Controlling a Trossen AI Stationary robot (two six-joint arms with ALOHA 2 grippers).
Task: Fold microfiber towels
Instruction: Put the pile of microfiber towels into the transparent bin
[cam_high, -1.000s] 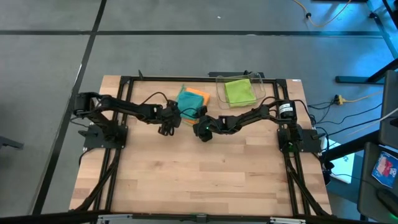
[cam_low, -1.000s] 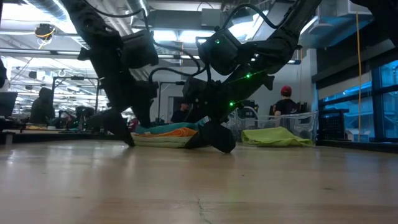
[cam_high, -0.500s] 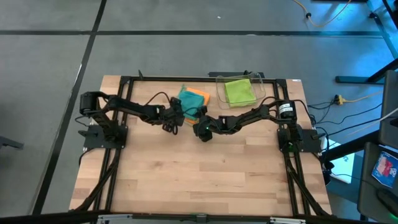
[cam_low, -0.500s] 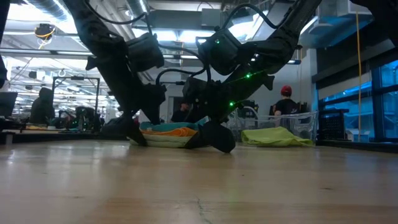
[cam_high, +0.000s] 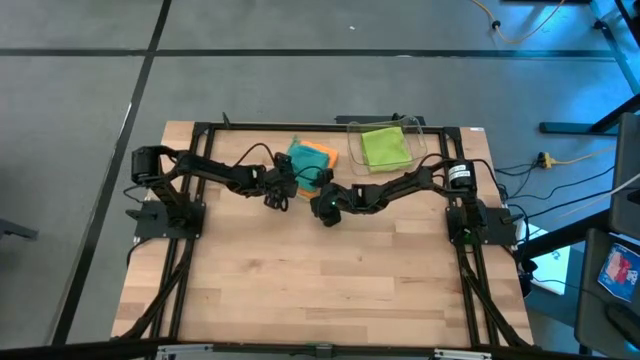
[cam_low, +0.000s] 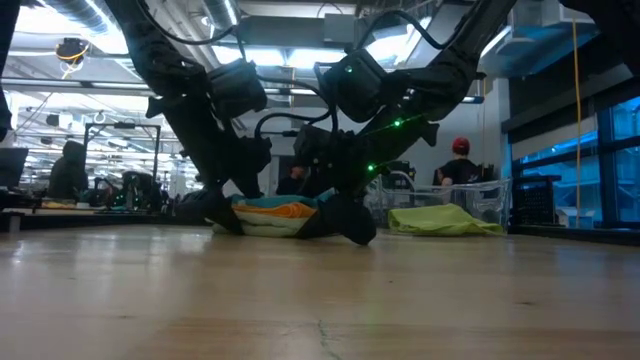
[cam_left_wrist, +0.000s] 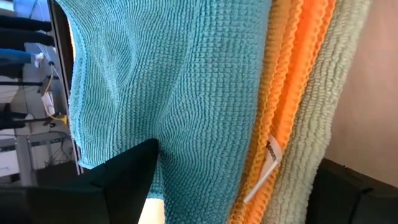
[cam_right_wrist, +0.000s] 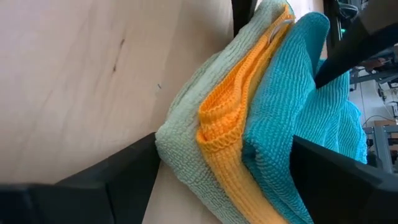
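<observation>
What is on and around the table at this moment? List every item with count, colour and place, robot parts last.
teal towel: one, teal, top of the stack at the table's far middle.
orange towel: one, orange, middle layer of that stack.
pale sage towel: one, pale sage green, bottom of the stack, on the wood.
lime green towel: one, lime green, inside the bin.
clear plastic bin: one, clear, far right part of the table.
table: one, light wood.
people: at least two, in the room behind the table.
left gripper: one, dark, open, at the stack's left edge.
right gripper: one, dark, open, straddling the stack's near corner.
</observation>
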